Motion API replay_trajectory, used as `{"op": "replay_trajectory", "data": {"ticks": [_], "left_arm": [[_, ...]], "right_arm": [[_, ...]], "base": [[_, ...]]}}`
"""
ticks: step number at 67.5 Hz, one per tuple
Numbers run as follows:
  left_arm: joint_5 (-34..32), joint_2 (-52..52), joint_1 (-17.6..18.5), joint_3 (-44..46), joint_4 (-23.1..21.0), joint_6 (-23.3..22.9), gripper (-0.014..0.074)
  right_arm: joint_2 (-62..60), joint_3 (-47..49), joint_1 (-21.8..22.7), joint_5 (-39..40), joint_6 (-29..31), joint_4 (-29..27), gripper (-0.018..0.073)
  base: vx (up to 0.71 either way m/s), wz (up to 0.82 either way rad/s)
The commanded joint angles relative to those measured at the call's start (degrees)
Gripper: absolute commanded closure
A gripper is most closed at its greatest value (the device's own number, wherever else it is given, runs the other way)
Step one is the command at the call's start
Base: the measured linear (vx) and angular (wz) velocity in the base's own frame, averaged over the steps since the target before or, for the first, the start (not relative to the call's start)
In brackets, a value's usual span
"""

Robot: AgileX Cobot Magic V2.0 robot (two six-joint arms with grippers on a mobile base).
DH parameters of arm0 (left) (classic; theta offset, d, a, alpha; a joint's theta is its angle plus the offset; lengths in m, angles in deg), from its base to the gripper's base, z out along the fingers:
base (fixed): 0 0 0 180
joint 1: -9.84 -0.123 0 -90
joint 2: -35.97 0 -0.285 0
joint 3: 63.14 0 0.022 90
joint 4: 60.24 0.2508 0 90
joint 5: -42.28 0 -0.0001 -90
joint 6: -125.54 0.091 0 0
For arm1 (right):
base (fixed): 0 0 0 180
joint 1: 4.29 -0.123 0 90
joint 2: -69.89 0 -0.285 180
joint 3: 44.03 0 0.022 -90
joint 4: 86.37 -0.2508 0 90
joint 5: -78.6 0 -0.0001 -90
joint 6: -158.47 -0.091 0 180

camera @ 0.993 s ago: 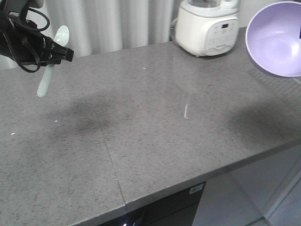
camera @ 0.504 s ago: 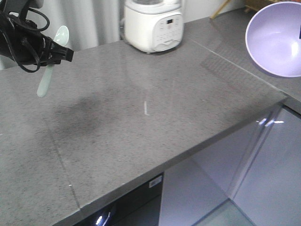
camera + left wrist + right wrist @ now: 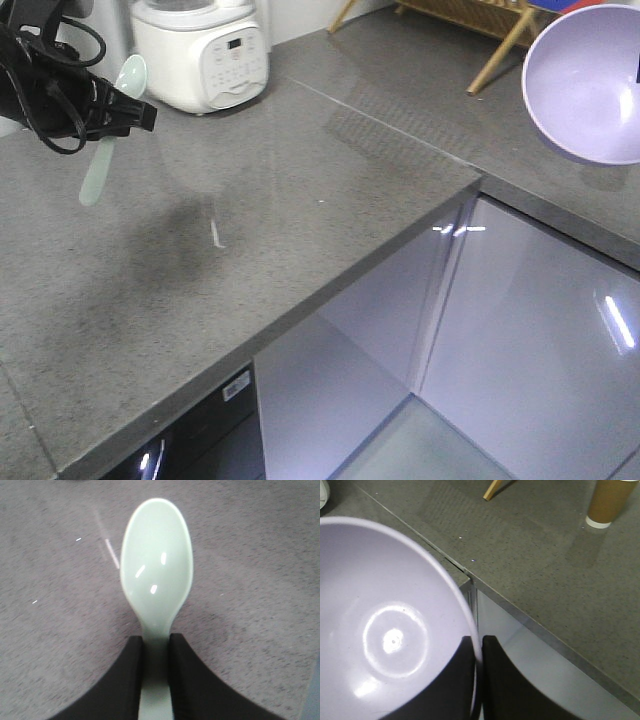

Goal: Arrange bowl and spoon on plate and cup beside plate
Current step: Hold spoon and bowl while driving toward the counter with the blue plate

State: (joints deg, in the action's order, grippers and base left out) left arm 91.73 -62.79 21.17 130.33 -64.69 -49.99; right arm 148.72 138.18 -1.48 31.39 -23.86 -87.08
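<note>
Above countertop: spoon, bowl aloft.

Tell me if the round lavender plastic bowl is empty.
Empty. The right wrist view shows the round lavender plastic bowl bare inside down to its base; the right gripper pinches its rim.

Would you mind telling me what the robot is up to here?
The robot has both arms loaded. Its left end effector grips the mint-green spoon by the handle, above the grey counter. Its right end effector pinches the rim of the lavender bowl, held up in the air. The brown paper cup stands upright on the counter. No plate is in view, so nothing is arranged yet.
</note>
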Motion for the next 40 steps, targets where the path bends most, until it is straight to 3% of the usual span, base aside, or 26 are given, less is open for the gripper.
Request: {"op": "replay_trajectory", "data": {"ticks": [1, 40], "left_arm": [[-3.3, 2.3, 0.3, 1.4, -0.9, 0.1, 0.0603], [-3.3, 2.3, 0.3, 1.4, -0.9, 0.1, 0.0603]], "right_arm": [[-1.4, 1.7, 0.3, 4.0, 0.2, 0.2, 0.0562], [-1.4, 1.7, 0.3, 4.0, 0.2, 0.2, 0.0562]], "base": [[-0.01, -0.34], [-0.01, -0.35]]}}
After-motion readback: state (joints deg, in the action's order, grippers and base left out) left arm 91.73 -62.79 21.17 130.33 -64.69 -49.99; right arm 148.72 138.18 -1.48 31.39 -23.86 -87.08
